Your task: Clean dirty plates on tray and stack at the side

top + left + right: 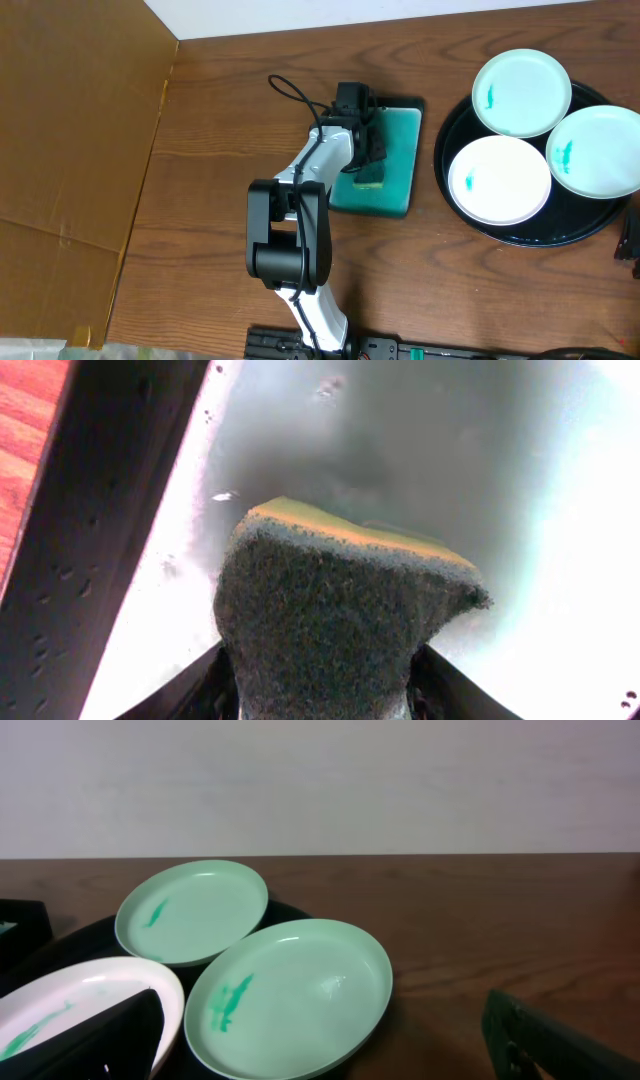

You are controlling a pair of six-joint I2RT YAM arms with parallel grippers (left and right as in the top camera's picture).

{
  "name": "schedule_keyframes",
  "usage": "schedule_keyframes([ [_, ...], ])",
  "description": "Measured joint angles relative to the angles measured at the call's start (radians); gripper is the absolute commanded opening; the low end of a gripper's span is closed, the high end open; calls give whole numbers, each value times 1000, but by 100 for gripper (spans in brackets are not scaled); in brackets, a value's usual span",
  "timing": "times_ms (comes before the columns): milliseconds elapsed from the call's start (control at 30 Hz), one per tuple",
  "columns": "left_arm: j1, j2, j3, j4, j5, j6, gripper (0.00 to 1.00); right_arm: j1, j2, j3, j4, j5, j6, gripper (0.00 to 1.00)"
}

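At the 9 o'clock side of the wooden table (200, 200) a brown cardboard sheet (80, 130) lies flat, apparently just a cover. Near the centre, toward 12 o'clock, the left gripper (365, 160) reaches down into the rectangular dish (395, 195). Its jaws are clenched against both flanks of a yellow sponge (320, 620) with a dark scouring face, probably to take up the wiping tool before going to the plates. The arm hides most of the sponge from above. The wrist view is too washed out by glare to show whether the sponge rests on the dish floor or hangs clear of it. At 3 o'clock sits the black tray (447, 130), its far plate cut off by the frame edge. It holds the three plates, each with a teal smear, so none has been cleaned or stacked: one at 12 o'clock (521, 92), one at 8 o'clock (499, 180), one at 3 o'clock (598, 152). The right gripper (322, 1000) waits at the tray's 4 o'clock edge, fingers spread wide and empty, likely ready to steady a plate. From above only a sliver of it shows.
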Motion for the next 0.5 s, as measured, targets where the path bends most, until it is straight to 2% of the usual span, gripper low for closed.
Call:
schedule_keyframes([
  [67, 0, 0, 0, -9, -1, -5, 79, 0, 0, 0, 0, 0, 0, 99],
  [233, 0, 0, 0, -55, 4, -1, 81, 0, 0, 0, 0, 0, 0, 99],
  [333, 0, 0, 0, -73, 11, 0, 73, 0, 0, 0, 0, 0, 0, 99],
  [467, 0, 0, 0, -74, 21, -2, 54, 0, 0, 0, 0, 0, 0, 99],
  [500, 0, 0, 0, -75, 22, 0, 46, 0, 0, 0, 0, 0, 0, 99],
])
